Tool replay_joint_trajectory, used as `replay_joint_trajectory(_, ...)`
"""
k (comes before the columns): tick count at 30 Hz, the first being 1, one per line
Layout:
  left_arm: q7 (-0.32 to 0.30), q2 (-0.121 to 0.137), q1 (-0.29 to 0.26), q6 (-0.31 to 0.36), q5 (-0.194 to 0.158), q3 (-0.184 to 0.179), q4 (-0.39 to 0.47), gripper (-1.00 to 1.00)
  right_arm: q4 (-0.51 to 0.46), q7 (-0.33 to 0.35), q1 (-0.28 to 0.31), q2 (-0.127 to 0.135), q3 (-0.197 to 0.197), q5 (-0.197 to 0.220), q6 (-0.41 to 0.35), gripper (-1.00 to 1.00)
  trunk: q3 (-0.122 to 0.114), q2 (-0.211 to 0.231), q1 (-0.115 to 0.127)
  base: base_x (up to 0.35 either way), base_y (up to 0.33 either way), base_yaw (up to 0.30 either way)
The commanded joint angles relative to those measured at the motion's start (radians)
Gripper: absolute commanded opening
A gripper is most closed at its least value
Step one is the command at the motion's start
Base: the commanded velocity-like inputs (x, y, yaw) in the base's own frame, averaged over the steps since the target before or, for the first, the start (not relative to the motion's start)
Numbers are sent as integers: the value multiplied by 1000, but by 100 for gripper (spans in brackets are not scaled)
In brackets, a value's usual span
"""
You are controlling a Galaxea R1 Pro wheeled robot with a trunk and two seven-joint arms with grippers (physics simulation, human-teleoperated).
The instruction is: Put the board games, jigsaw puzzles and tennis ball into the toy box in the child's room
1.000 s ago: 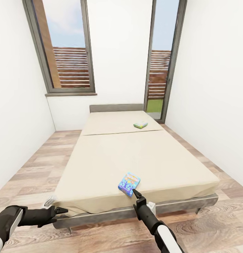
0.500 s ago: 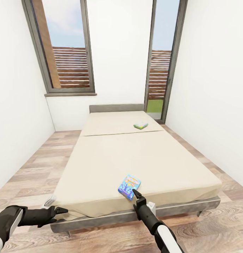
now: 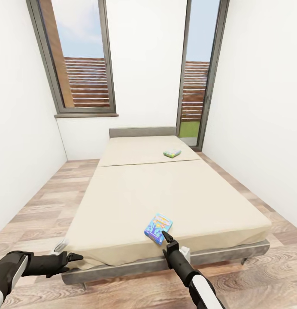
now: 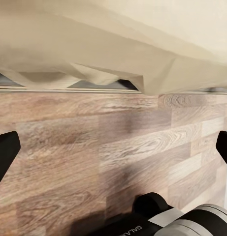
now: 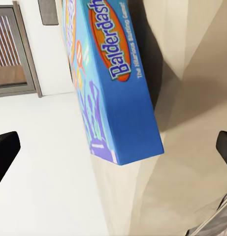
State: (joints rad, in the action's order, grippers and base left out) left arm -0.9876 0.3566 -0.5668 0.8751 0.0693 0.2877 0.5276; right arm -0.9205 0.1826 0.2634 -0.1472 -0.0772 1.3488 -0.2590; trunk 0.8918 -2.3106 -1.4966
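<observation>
Beige mattress [image 3: 165, 193], glossy blue box [image 3: 158, 226]

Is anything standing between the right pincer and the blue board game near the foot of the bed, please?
Nothing visible does. The right pincer sits just in front of the blue Balderdash box, open, with bare beige mattress around it. In the right wrist view the box lies straight ahead between the fingers.
</observation>
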Motion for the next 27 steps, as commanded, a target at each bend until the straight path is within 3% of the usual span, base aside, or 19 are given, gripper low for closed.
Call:
replay_joint_trajectory(1,-7,-1,-1,7,7,5,0,100,0,1,0,0,0,7,-3,100,1,0,0,68,55,0)
replay_joint_trajectory(27,-8,-4,-1,7,7,5,0,100,0,1,0,0,0,7,-3,100,1,0,0,15,13,0)
